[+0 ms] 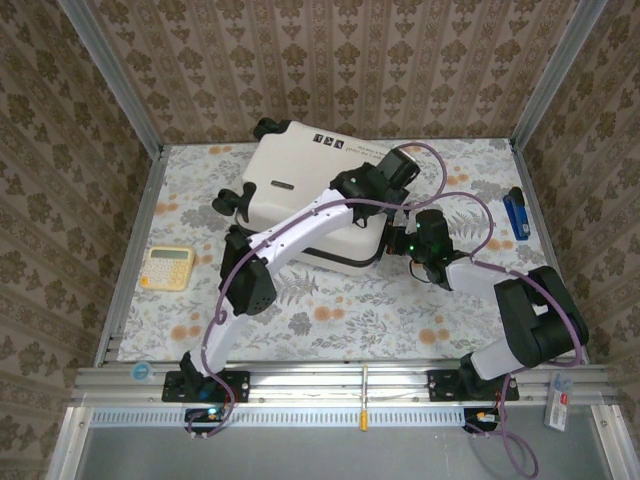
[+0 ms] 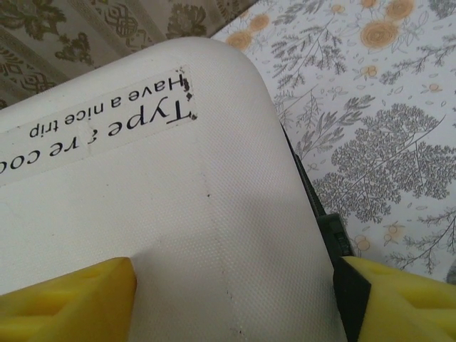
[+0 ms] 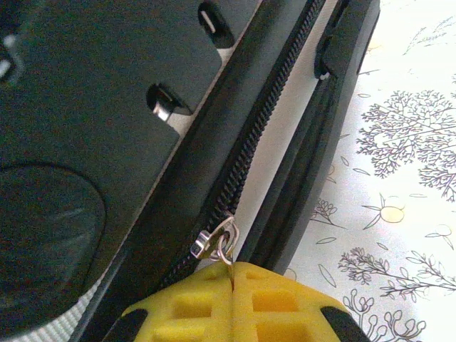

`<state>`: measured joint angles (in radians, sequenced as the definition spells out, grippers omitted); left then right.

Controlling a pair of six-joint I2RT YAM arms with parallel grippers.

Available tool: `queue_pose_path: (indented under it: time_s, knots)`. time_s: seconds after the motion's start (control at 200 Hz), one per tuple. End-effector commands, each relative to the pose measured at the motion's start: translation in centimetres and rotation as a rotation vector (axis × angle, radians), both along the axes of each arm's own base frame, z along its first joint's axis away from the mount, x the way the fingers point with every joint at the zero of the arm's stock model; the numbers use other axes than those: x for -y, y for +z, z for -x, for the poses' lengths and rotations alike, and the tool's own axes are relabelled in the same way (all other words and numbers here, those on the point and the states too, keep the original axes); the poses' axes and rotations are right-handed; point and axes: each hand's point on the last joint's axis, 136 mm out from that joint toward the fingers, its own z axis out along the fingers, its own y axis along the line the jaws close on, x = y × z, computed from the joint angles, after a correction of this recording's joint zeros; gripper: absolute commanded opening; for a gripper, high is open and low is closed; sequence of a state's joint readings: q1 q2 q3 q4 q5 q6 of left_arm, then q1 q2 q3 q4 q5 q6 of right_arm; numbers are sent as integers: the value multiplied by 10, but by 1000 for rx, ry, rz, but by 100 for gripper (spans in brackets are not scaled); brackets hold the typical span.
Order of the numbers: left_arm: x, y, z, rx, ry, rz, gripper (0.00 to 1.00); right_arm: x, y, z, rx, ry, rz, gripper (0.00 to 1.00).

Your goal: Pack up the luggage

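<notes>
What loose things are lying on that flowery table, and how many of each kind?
Luggage: 1
Yellow calculator: 1
Blue stapler-like tool: 1
Total: 3

Label text (image 2: pixel 92 128) on the luggage (image 2: pixel 178 235) runs off the picture's left edge. The zip pull (image 3: pixel 215 241) vanishes inside the pinched right end effector (image 3: pixel 233 276).

Cream-white luggage (image 1: pixel 300 165) lies flat, shell halves together.
</notes>
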<state>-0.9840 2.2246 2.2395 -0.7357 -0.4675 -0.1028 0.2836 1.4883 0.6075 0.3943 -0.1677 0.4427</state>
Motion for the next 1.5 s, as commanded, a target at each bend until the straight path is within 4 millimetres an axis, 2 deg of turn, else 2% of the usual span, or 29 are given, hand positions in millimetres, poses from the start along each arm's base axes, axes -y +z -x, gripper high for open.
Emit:
queue_pose_path:
  time_s: [0.0,0.3,0.49,0.59,0.72,0.835,0.95,1.13,1.215,1.36,1.495]
  knots:
    - [-37,-69,30,-183,-7,-200,74,27,-13,-9,-63,-104,29,0]
    - [-36,-103,62,-278,-66,-84,71,49,-1,-27,-58,-162,23,0]
    - [-47,-127,73,-312,-52,-90,70,65,-3,-39,-75,-207,17,0]
    - [-50,-133,77,-320,-55,-87,70,71,1,-46,-75,-221,13,0]
    - [-46,-137,85,-329,-89,-42,70,75,4,-54,-76,-232,1,0]
    - [-43,-136,94,-320,-124,-3,70,74,6,-49,-76,-233,-16,0]
    - [-45,-136,103,-316,-144,26,70,76,5,-35,-86,-246,-28,0]
    - [-53,-140,123,-313,-174,29,70,80,-3,-3,-108,-287,-60,0]
    - [-59,-140,131,-328,-180,28,70,83,-5,3,-118,-292,-40,0]
    - [-65,-138,139,-347,-176,38,70,96,0,-6,-119,-321,21,0]
    - [-70,-139,139,-351,-155,38,70,113,6,-27,-111,-362,68,0]
